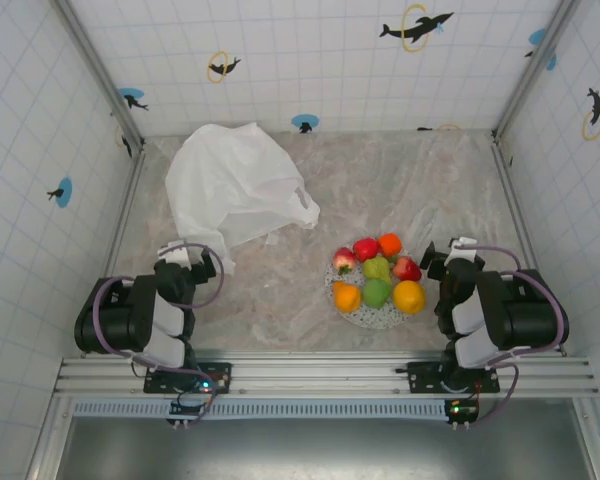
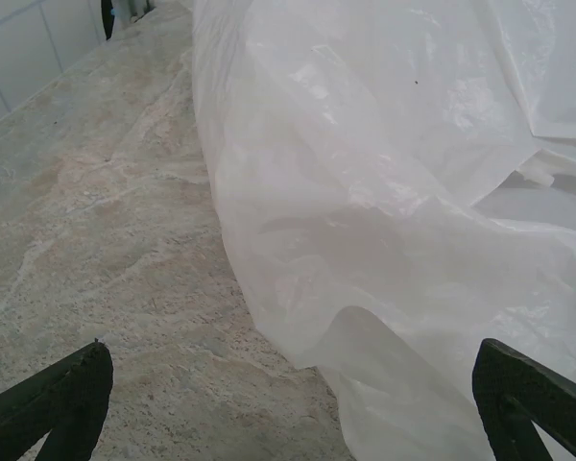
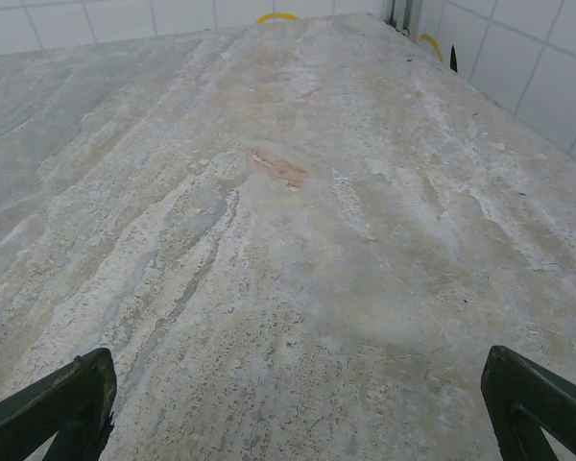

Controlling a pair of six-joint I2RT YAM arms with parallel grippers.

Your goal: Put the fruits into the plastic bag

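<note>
The fruits lie heaped on a round speckled plate (image 1: 381,319) right of the table's centre: a strawberry (image 1: 344,261), two red apples (image 1: 366,248), an orange (image 1: 390,243), a green pear (image 1: 377,268), a green apple (image 1: 377,292) and yellow-orange citrus (image 1: 409,297). The plastic bag (image 1: 235,185) lies crumpled at the back left, white and translucent. My left gripper (image 1: 192,258) rests open near the bag's front edge; in the left wrist view the bag (image 2: 394,192) spreads just ahead between my fingertips (image 2: 67,399). To the right of the plate, my right gripper (image 1: 448,252) stands open over bare table.
The marble-patterned tabletop (image 3: 288,211) is walled by tiled panels on three sides. A metal rail (image 1: 320,375) runs along the near edge under both arm bases. Bare table stretches between the bag and the plate.
</note>
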